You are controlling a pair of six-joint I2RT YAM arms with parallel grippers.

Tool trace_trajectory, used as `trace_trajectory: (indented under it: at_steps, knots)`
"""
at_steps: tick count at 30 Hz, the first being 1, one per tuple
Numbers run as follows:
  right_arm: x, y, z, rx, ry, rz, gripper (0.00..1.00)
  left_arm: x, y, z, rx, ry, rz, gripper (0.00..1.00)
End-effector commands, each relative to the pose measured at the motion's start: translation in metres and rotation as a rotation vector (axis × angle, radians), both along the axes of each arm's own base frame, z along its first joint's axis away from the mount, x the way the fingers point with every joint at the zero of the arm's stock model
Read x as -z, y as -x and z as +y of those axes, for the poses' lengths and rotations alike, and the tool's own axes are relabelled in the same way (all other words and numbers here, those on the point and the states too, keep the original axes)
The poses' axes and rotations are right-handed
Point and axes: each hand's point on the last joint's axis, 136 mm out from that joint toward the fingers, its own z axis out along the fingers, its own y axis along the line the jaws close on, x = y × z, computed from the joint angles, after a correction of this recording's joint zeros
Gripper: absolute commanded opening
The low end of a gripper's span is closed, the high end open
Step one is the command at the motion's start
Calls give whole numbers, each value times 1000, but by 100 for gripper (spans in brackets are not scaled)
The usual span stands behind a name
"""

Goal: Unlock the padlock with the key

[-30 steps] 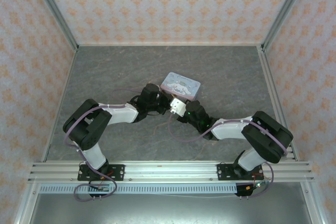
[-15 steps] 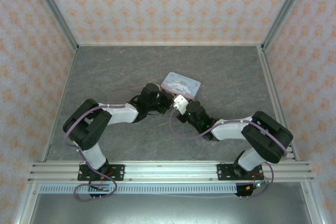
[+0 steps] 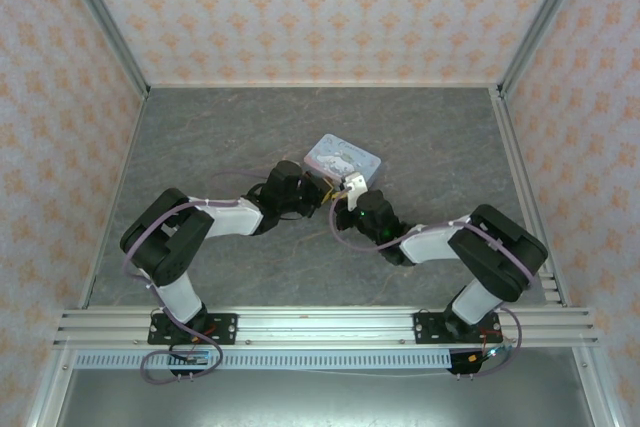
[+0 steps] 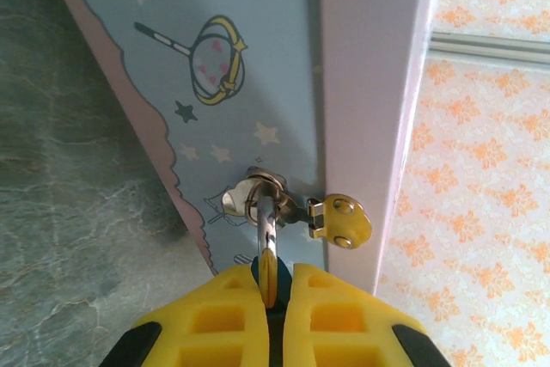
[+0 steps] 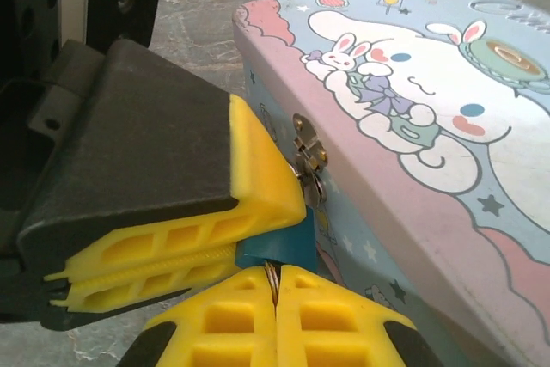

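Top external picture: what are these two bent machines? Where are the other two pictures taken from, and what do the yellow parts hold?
Two robot arms, left arm and right arm, seen from above on a grey table. Each other picture comes from a camera on one wrist; the yellow parts are its fingers. A cartoon tin box is on the table. The left gripper is shut on the small teal padlock at the box's latch. The right gripper pinches a thin metal piece, probably the key.

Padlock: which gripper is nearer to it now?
Left. The left gripper is clamped on the padlock hanging at the tin's side. The right gripper sits just beneath it, shut on a thin metal piece.
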Motion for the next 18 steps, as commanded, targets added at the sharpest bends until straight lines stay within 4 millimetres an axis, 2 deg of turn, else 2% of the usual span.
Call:
trace_trajectory:
  at_steps: [1,7,13,18]
  knots:
    - [-13,-11,-2,49,-133,11,0,-2,12,-14,59,48,2,0]
    - [-1,-11,-8,63,-75,31,0,-1,9,-16,67,29,-1,0]
    - [9,-5,-14,99,-125,90,0,7,9,-4,49,-12,7,30]
    - [14,-1,-17,123,-165,123,0,2,10,14,33,-47,-4,47]
